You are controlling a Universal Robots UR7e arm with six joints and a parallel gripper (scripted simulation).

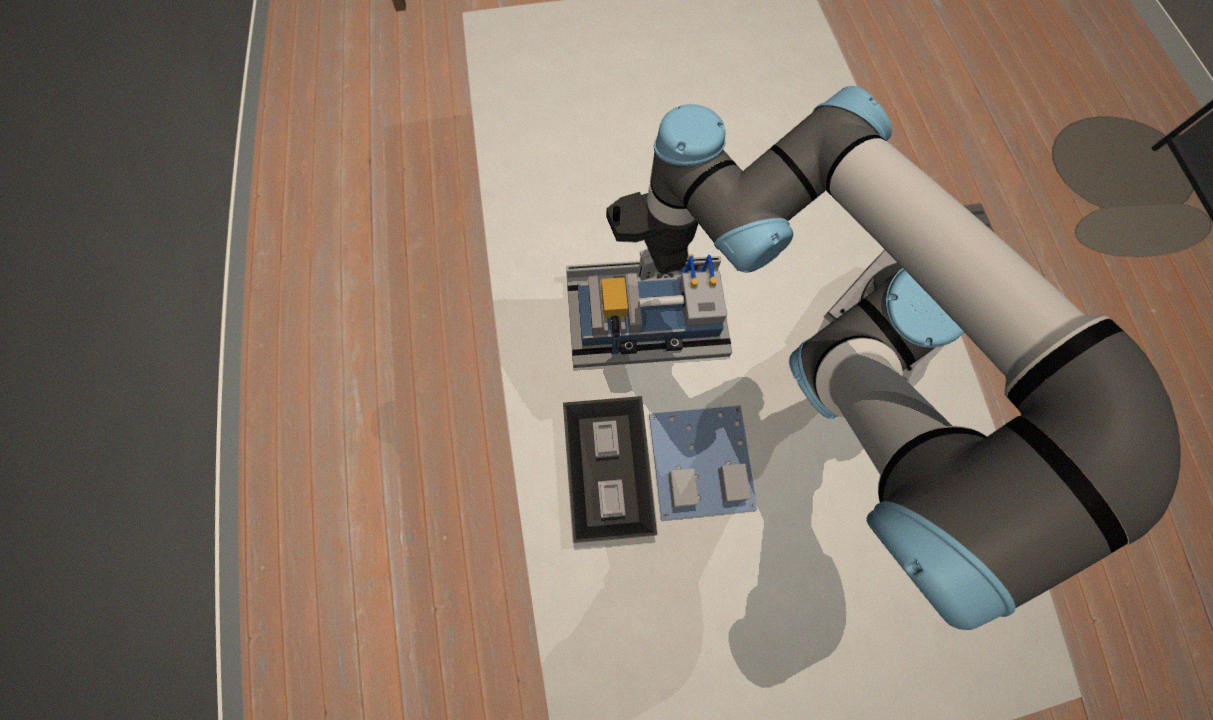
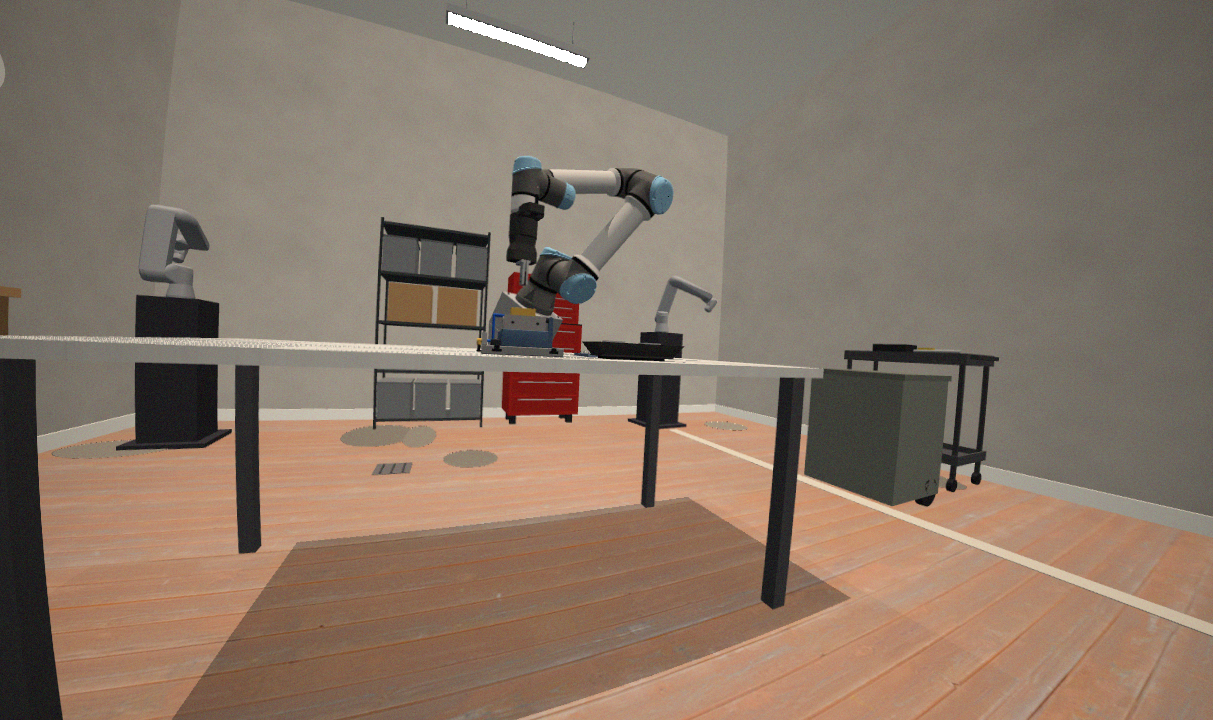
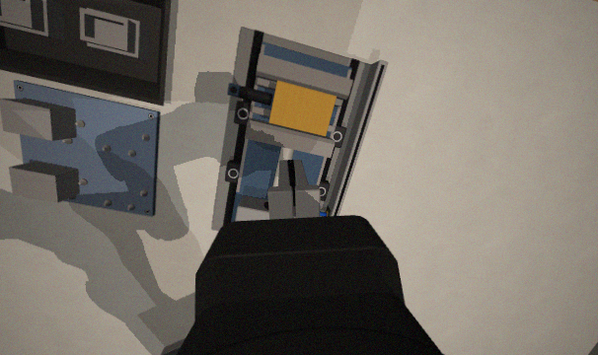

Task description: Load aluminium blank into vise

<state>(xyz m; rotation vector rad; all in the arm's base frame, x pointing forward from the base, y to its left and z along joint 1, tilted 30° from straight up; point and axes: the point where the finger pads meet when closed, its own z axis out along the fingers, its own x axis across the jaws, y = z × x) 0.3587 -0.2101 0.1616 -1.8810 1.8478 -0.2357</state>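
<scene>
A brass blank (image 1: 614,295) lies in the vise (image 1: 650,313) opening, next to the fixed jaw; it also shows in the wrist view (image 3: 303,108), beside the black work stop (image 3: 257,95). Two aluminium blanks (image 1: 683,486) (image 1: 734,481) lie flat on the blue infeed plate (image 1: 701,461). Two finished parts (image 1: 605,439) (image 1: 611,498) lie pocket up in the black outfeed tray (image 1: 609,470). My gripper (image 3: 291,174) is shut and empty. It hangs above the vise's hose end, apart from the brass blank, and also shows in the side view (image 2: 522,268).
The infeed plate (image 3: 89,148) has several small pins on its free half. The tray stands right beside the plate, on the side away from the arm's base. Two blue hoses (image 1: 699,266) stick up from the vise's end block near my wrist.
</scene>
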